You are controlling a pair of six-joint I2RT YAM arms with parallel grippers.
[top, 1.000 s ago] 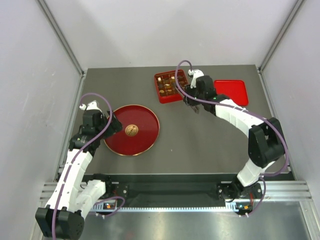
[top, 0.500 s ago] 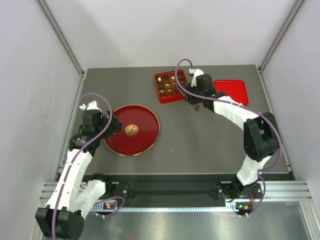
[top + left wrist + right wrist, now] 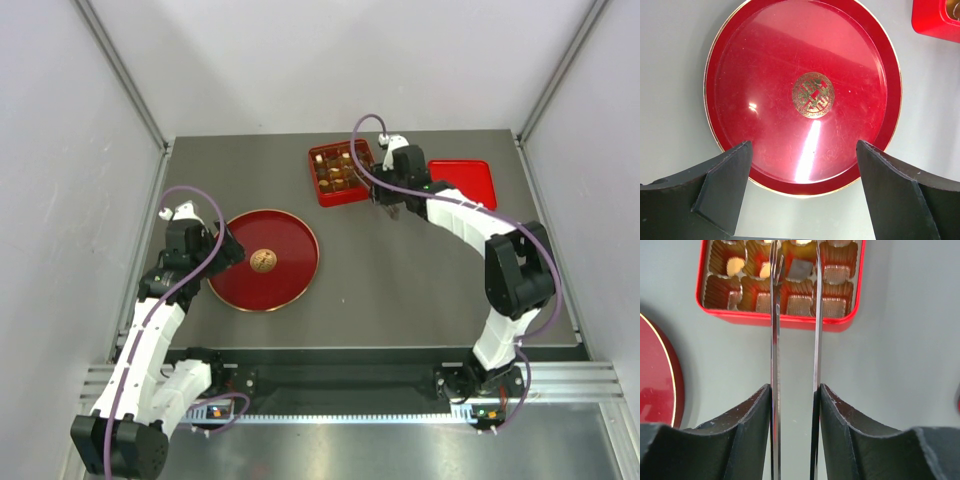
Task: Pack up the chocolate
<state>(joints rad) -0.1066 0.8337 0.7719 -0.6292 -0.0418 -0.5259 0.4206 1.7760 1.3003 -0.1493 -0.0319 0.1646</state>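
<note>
The chocolate [image 3: 836,274], several cream, tan and dark pieces, sits in the compartments of a plastic tray in a square red box [image 3: 780,317], also seen at the back of the table in the top view [image 3: 338,172]. My right gripper [image 3: 795,390] is shut on metal tongs [image 3: 816,340], whose two blades reach over the box's near rows, either side of a dark block [image 3: 800,269]. In the top view the right gripper [image 3: 388,208] is just right of the box. My left gripper [image 3: 804,145] is open and empty over the near rim of a round red plate [image 3: 740,75].
The round red plate [image 3: 263,260] with a gold emblem [image 3: 813,94] at its centre lies at the left. A flat red lid [image 3: 462,184] lies right of the box. Grey walls and metal posts enclose the table.
My right gripper with the tongs has moved a little back. The left arm has not moved.
</note>
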